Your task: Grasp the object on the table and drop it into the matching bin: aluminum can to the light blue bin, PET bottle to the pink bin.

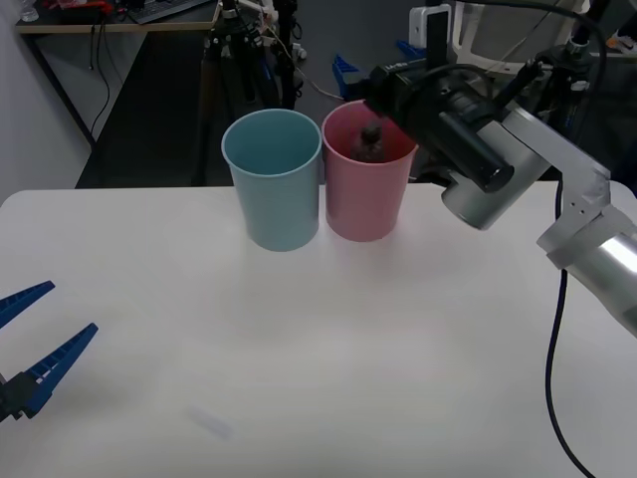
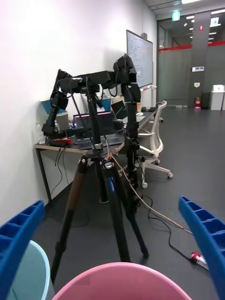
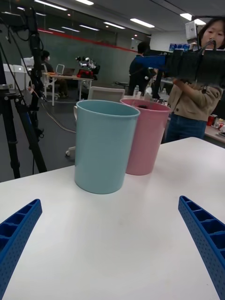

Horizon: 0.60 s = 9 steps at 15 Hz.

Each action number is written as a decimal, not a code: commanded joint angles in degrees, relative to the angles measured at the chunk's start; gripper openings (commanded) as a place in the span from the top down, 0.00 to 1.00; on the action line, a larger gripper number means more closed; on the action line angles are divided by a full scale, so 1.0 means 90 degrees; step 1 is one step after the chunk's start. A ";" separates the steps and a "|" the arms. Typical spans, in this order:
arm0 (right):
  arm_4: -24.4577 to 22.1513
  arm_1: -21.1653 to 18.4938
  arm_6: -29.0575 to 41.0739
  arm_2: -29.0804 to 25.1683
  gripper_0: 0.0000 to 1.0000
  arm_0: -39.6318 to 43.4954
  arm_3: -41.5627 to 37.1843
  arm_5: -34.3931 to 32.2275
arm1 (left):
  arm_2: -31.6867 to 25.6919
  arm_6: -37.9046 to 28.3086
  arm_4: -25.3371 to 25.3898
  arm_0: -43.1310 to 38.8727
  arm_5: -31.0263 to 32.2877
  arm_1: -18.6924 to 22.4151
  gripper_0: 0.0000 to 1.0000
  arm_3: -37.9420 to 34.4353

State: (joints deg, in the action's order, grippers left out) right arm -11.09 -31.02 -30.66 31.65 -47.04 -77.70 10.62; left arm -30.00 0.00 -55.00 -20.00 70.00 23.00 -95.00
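Front view — the PET bottle (image 1: 371, 141) is still falling roughly upright into the pink bin (image 1: 366, 199), black cap uppermost, body below the rim. My right gripper (image 1: 383, 88) sits over that bin's mouth at the far side of the table (image 1: 299, 339), so the bottle lies straight beneath it, long axis near vertical. The light blue bin (image 1: 273, 184) stands just beside the pink one, on its left. My left gripper (image 1: 35, 339) is held in the air at the near left edge, well apart from both bins, fingers spread.

Right wrist view — both blue fingers (image 2: 206, 234) stand wide apart with nothing between them; the pink rim (image 2: 122, 281) curves directly below, the blue rim (image 2: 28, 272) off to one side. I read this as released, the drop going into the correct bin.

Left wrist view — fingers (image 3: 201, 229) parted and empty, facing the two bins across bare table; the right arm is much the nearer to the bottle. My judgement: what is left is to draw the right arm clear of the rim.
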 commanded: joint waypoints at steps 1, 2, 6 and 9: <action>-0.0018 0.0000 -0.0002 -0.0031 0.00 0.0002 -0.0019 0.0001 | 0.0000 0.0000 0.0000 0.0000 0.0000 0.0000 0.00 0.0000; -0.0018 0.0000 0.0008 -0.0040 0.00 0.0002 -0.0019 -0.0008 | 0.0000 0.0000 0.0000 0.0000 0.0000 0.0000 0.00 0.0000; -0.0028 -0.0010 -0.0012 -0.0070 0.00 0.0002 -0.0038 -0.0018 | 0.0000 0.0000 0.0000 0.0000 0.0000 0.0000 0.00 0.0000; -0.0028 -0.0117 -0.0041 -0.0109 0.00 0.0022 -0.0068 -0.0106 | 0.0000 0.0000 0.0000 0.0000 0.0000 0.0000 0.00 0.0000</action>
State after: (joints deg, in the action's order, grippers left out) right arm -11.34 -31.75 -30.99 30.80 -46.91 -78.12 9.85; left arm -30.00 0.00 -55.00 -20.00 70.00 23.00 -95.00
